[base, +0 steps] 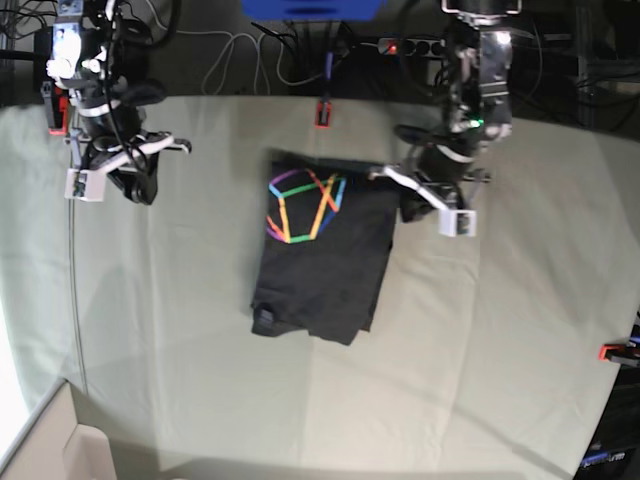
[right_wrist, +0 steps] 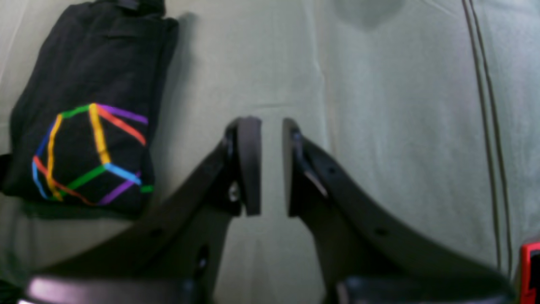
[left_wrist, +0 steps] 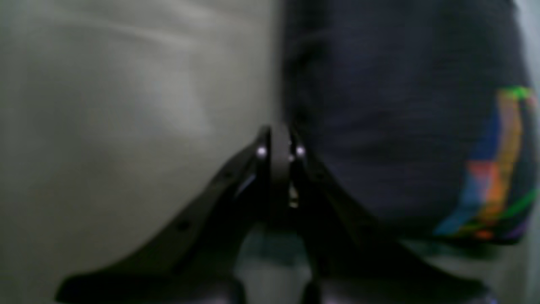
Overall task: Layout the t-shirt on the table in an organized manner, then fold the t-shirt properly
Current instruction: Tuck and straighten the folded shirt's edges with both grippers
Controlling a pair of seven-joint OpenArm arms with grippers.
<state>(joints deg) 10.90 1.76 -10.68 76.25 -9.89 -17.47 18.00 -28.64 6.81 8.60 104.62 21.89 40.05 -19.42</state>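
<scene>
I see t-shirt (base: 320, 255) folded, long axis near-to-far, print (base: 303, 207) at far end; pale desk (base: 500, 350), cables (base: 250, 50) behind. Left pincer (left_wrist: 280, 139) pressed together, right pincer (right_wrist: 272, 164) slightly spread, empty.

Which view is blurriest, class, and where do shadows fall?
Left wrist view is blurriest: the t-shirt and shut left gripper look smeared. Right wrist view is sharper, showing the right gripper and a shadow beside the shirt. Base view is evenly lit on the table.

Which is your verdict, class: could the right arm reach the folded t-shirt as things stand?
Probably yes. The right gripper hangs over bare table, its fingers slightly apart and empty, and nothing lies between it and the t-shirt. It must cross some open cloth first.
</scene>
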